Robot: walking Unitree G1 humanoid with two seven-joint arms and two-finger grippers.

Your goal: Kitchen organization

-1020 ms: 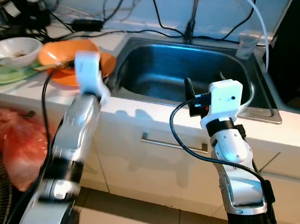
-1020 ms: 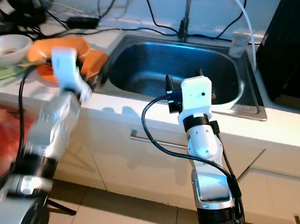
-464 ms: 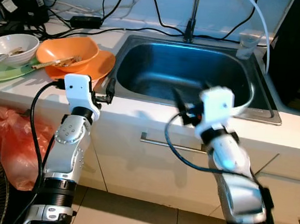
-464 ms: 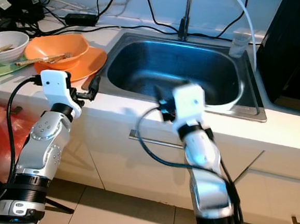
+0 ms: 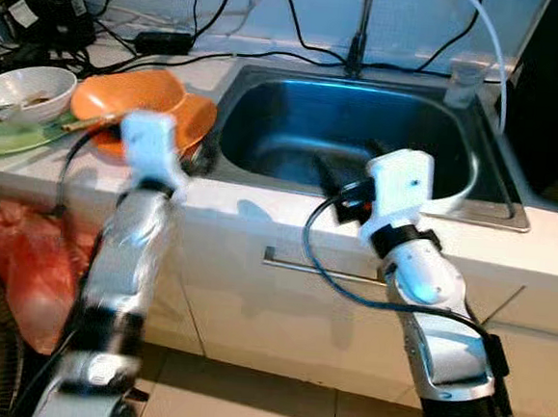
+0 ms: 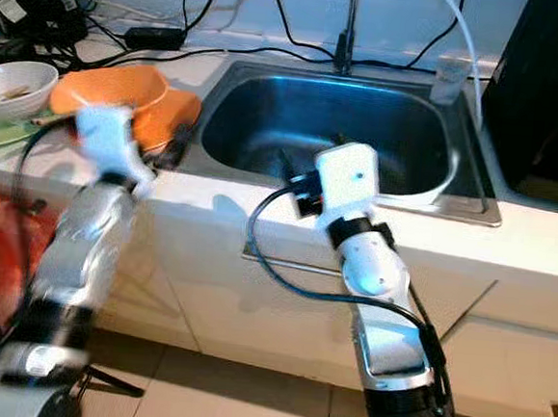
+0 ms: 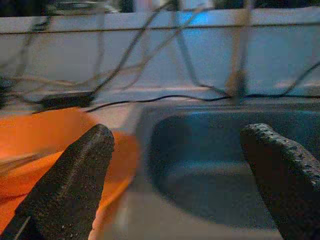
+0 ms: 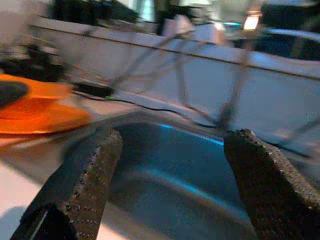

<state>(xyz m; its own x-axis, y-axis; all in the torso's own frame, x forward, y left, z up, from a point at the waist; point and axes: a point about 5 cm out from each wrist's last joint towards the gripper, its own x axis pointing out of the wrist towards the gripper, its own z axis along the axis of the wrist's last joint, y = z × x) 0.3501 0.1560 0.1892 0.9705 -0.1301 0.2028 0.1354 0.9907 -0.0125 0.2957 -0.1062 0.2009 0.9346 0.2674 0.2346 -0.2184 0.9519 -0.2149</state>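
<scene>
On the white worktop point(image 5: 260, 202) we see a deep steel sink point(image 5: 348, 127) at upper centre and, upper left, an orange bowl point(image 5: 133, 96) on an orange plate point(image 5: 197, 120). Our left end effector point(image 7: 180, 185), motion-blurred, sits beside the plate, fingers apart; our right end effector point(image 8: 170, 185) hangs open over the sink's front edge.

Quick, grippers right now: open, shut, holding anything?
Left gripper: open, empty, by the orange bowl.
Right gripper: open, empty, at the sink front edge.
</scene>
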